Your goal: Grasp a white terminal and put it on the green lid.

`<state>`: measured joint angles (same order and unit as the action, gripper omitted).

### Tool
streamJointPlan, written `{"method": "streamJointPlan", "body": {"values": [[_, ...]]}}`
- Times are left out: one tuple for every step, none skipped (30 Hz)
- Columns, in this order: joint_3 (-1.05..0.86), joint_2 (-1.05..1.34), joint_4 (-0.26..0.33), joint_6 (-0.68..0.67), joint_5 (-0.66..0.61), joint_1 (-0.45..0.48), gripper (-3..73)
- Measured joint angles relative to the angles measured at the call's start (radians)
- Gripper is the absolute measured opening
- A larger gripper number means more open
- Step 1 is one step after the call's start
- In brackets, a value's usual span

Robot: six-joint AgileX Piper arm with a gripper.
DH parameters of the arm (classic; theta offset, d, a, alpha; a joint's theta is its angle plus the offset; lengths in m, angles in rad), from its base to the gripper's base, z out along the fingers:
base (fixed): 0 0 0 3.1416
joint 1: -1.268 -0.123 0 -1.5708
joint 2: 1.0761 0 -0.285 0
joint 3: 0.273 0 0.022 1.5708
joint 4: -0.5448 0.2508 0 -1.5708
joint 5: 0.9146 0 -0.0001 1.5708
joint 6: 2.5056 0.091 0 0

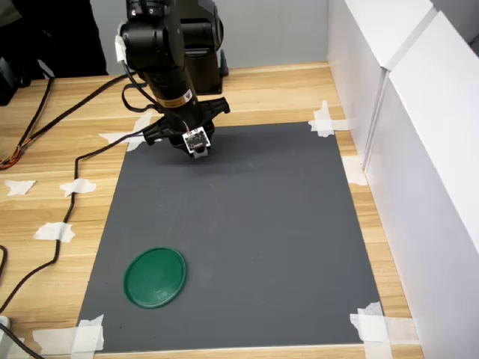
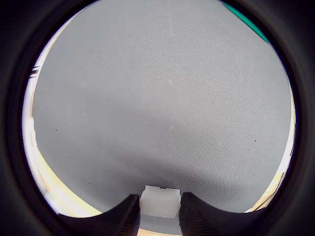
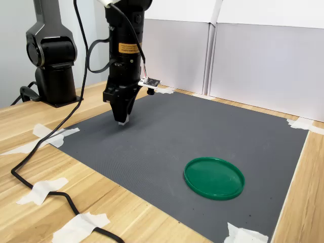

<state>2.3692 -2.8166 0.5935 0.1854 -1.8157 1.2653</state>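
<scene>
My gripper (image 2: pixel 159 196) is shut on the white terminal (image 2: pixel 160 205), a small whitish block held between the two dark fingers in the wrist view. In the first exterior view the gripper (image 1: pixel 199 152) points down at the far left part of the grey mat (image 1: pixel 254 224). Whether the terminal touches the mat cannot be told. The green lid (image 1: pixel 155 277) lies flat near the mat's front left corner, well apart from the gripper. In the second exterior view the gripper (image 3: pixel 123 120) is to the left of the lid (image 3: pixel 213 177). The wrist view shows only a sliver of the lid (image 2: pixel 245 21).
White tape pieces (image 1: pixel 370 323) hold the mat's corners to the wooden table (image 1: pixel 45 202). A black cable (image 1: pixel 71 202) runs along the first exterior view's left. White panels (image 1: pixel 419 149) wall the first exterior view's right. The arm's base (image 3: pixel 50 61) stands behind the mat.
</scene>
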Motion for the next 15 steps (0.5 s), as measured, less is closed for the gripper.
{"method": "streamJointPlan", "body": {"values": [[0.0, 0.0, 0.0, 0.0, 0.0, 0.0, 30.9], [0.0, 0.0, 0.0, 0.0, 0.0, 0.0, 30.9], [0.0, 0.0, 0.0, 0.0, 0.0, 0.0, 30.9], [0.001, 0.0, 0.0, 0.001, 0.0, 0.0, 30.9], [0.003, 0.0, 0.0, 0.001, -0.003, 0.0, 30.9], [0.01, 0.0, 0.0, 0.001, -0.007, 0.0, 30.9], [0.02, 0.0, 0.0, 0.001, -0.011, 0.0, 30.9], [0.039, 0.0, 0.0, 0.001, -0.018, 0.0, 30.9], [0.06, 0.0, 0.0, 0.001, -0.03, 0.0, 30.8], [0.092, 0.0, 0.0, 0.003, -0.041, 0.0, 30.7], [0.129, -0.001, 0.0, 0.004, -0.053, 0.0, 30.8], [0.169, -0.003, 0.0, 0.004, -0.064, 0.0, 30.8], [0.213, -0.007, -0.001, 0.005, -0.078, 0.0, 30.8], [0.257, -0.016, -0.004, 0.006, -0.089, 0.0, 30.8], [0.302, -0.03, -0.01, 0.007, -0.102, 0.0, 30.8]]}}
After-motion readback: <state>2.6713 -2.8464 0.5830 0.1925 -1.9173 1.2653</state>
